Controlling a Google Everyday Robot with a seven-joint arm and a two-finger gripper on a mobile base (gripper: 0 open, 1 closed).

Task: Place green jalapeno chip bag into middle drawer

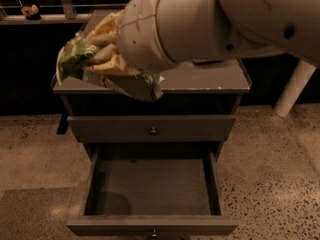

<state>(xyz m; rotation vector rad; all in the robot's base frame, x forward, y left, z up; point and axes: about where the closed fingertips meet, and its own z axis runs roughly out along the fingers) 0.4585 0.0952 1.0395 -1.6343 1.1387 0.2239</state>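
My gripper (pixel 102 51) is shut on the green jalapeno chip bag (pixel 82 51), an olive-green crinkly foil bag. It hangs in the air at the front left edge of the cabinet top (pixel 210 79), above the drawers. The pale fingers (pixel 107 38) press across the bag's middle. The arm (pixel 200 24) fills the upper part of the view and hides most of the cabinet top. The middle drawer (pixel 152 186) is pulled open below, with a bare flat floor and low side walls. Its front panel (pixel 152 226) with a small knob sits at the bottom edge.
A shut upper drawer (pixel 152 129) with a round knob sits above the open one. A white post (pixel 292 89) stands at the right on the speckled floor. A rail with a small object (pixel 30 11) runs along the back left.
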